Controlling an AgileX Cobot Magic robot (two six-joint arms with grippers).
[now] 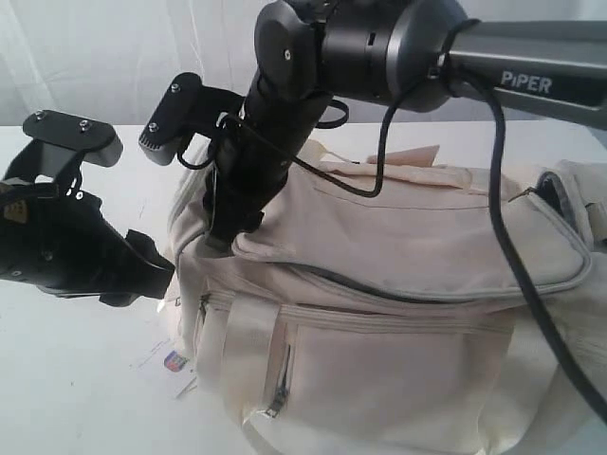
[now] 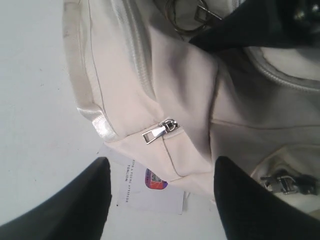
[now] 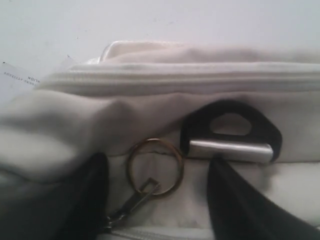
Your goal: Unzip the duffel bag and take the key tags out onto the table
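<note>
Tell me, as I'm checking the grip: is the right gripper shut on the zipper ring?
No, the right gripper has its fingers apart, one on each side of the ring, not touching it.

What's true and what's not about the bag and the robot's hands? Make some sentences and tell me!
1. The duffel bag is cream-coloured. True.
2. The colourful key tags lie on the table. False: none are in sight; only a small white paper tag lies there, beside the bag.
3. The right gripper is open, with a round metal ring between its fingers. True.
4. The left gripper squeezes a bag strap. False: it is open and holds nothing, next to the bag's end.
</note>
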